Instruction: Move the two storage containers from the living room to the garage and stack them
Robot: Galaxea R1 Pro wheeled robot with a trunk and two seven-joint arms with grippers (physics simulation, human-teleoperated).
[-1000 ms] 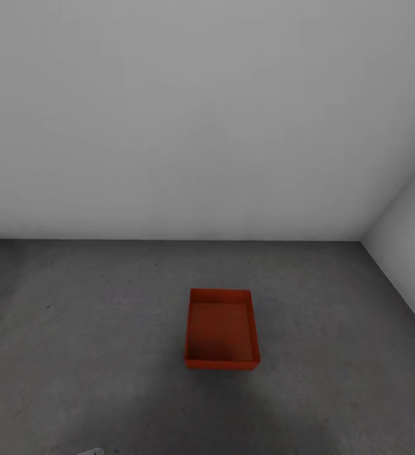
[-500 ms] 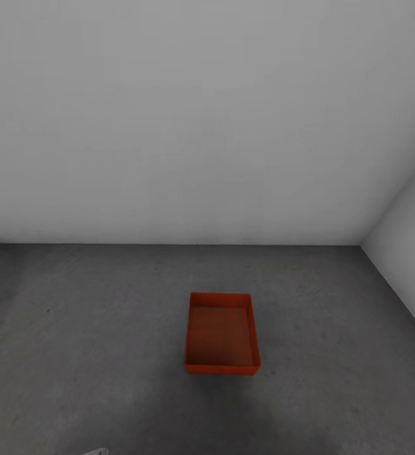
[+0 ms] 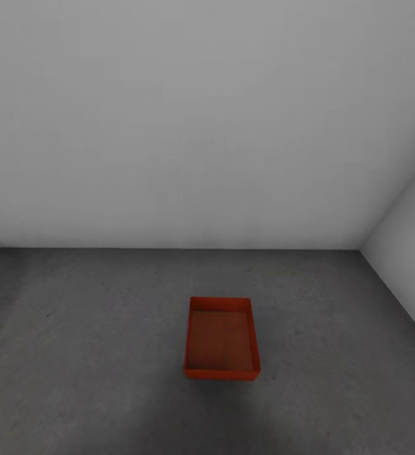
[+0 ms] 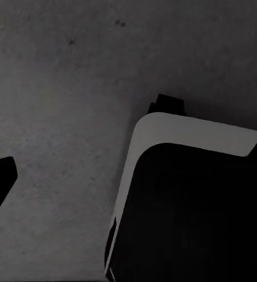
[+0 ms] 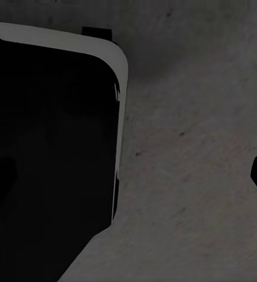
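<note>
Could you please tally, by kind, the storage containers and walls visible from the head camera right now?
Orange-red storage container: 1, open-topped, sitting on the dark grey floor
Pale grey walls: 2, the back wall and the right side wall, meeting in a corner
Total: 3

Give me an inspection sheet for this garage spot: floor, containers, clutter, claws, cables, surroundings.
Surface: dark grey speckled concrete floor, matt, with a soft shadow near the bottom edge of the head view.
Job's things: one orange-red storage container sitting flat on the floor, open top up, empty; nothing stacked on it.
Clutter: nothing seen.
Claws: dark finger edges at the wrist views' borders; open or shut cannot be told; neither holds anything.
Cables: nothing seen.
Surroundings: plain pale grey wall ahead, meeting a side wall in a corner on the right.
</note>
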